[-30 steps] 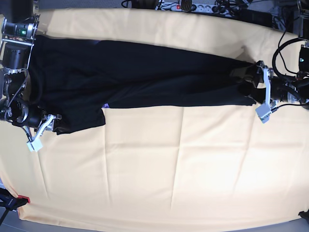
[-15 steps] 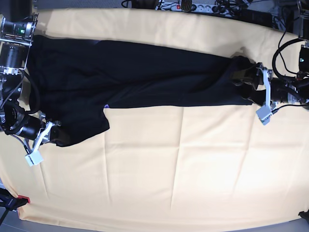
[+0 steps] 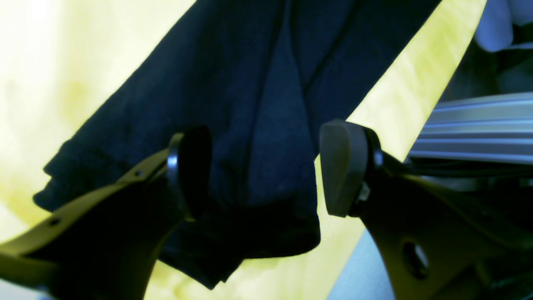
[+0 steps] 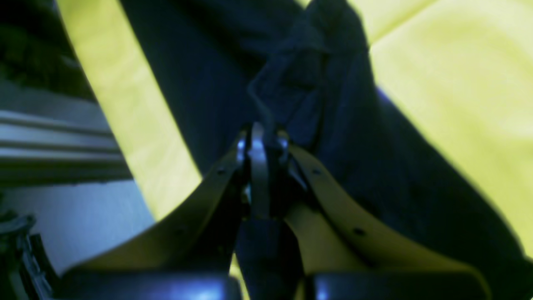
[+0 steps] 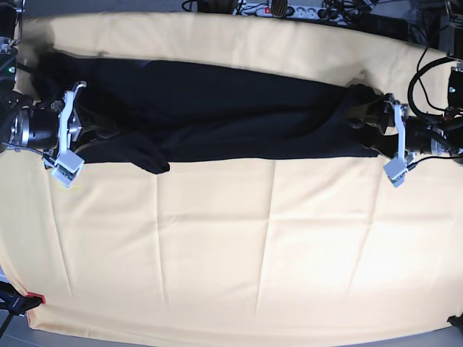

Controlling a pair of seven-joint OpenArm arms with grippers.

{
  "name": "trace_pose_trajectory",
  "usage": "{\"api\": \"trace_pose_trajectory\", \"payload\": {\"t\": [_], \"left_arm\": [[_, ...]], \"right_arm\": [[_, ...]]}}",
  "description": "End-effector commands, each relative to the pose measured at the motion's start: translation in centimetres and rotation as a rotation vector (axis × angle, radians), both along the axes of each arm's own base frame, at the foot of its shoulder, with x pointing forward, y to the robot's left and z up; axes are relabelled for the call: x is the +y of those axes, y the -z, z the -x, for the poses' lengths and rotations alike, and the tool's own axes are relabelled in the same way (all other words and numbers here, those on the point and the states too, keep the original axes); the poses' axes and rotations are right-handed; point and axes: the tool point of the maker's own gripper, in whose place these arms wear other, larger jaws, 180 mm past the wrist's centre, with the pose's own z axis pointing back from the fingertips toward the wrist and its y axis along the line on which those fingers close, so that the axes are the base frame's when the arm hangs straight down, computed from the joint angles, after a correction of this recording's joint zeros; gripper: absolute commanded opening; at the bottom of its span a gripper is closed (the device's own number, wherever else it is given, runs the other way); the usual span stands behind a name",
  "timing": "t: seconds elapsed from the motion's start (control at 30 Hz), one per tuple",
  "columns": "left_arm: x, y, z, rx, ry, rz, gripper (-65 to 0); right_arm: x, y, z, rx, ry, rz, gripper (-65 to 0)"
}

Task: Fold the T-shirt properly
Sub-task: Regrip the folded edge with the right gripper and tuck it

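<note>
Shirt (image 5: 217,108) lies as a long dark band across the far half of the yellow cloth (image 5: 253,253), between my two arms. It's soft, limp and light; it'll sag and bunch wherever unsupported, so I'd grip at hems or stacked layers, not mid-panel.

Right gripper (image 4: 260,137): jaws pinched together on a bunched fold of the shirt at its end, fabric ruffled up just ahead of the tips. Arm raised, reaching along the shirt's length.

Left gripper (image 3: 262,171): jaws wide apart, straddling the other end's folded edge, holding nothing yet. Arm raised, pointing inward at the shirt.
</note>
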Motion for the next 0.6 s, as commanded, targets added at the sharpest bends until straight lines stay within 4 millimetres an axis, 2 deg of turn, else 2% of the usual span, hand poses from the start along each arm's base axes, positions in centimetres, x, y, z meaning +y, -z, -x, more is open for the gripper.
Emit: {"api": "trace_pose_trajectory", "payload": {"t": [0.0, 0.37, 0.57], "left_arm": [[0.3, -1.3, -0.7, -0.039, 0.000, 0.006, -22.8], [0.8, -1.3, -0.6, -0.033, 0.003, -0.013, -22.8], [2.0, -1.9, -0.8, -0.042, 0.000, -0.051, -22.8]], "right_arm": [[-0.2, -0.9, 0.1, -0.022, -0.012, 0.001, -65.0], [-2.4, 2.7, 4.4, 0.130, -0.017, 0.120, -65.0], [-3.8, 4.2, 5.2, 0.157, -0.004, 0.207, -65.0]]}}
